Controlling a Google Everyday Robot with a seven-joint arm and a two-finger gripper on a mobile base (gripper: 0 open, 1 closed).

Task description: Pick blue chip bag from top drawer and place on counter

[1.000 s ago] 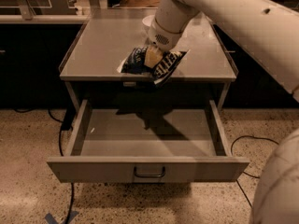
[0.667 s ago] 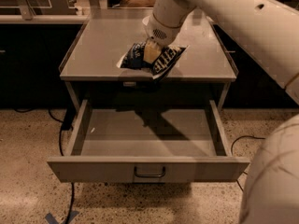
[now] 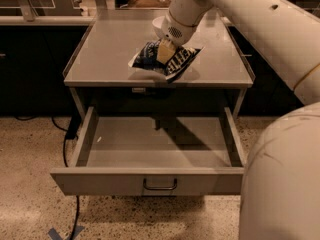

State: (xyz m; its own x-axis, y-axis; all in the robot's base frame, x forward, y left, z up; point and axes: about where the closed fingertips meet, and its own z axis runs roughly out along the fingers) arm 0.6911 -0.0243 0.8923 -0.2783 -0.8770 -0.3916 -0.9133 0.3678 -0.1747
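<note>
While gripper (image 3: 166,52) pinches bag (image 3: 182,63), further onto counter (image 3: 107,54)

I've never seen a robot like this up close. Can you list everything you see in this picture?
blue chip bag: one, dark blue with white lettering, held just over the counter near its front edge
counter: one, grey metal, above the drawer
top drawer: one, grey, pulled open below the counter
drawer handle: one, dark, middle of the drawer front
cable: one, black, on the floor left of the drawer
tape: one patch, blue, on the floor at bottom left
ledge: one, pale, over dark cabinets at back left
floor: speckled beige, all around
arm: one, white, reaching in from the upper right
gripper: one, pale, closed on the bag
</note>
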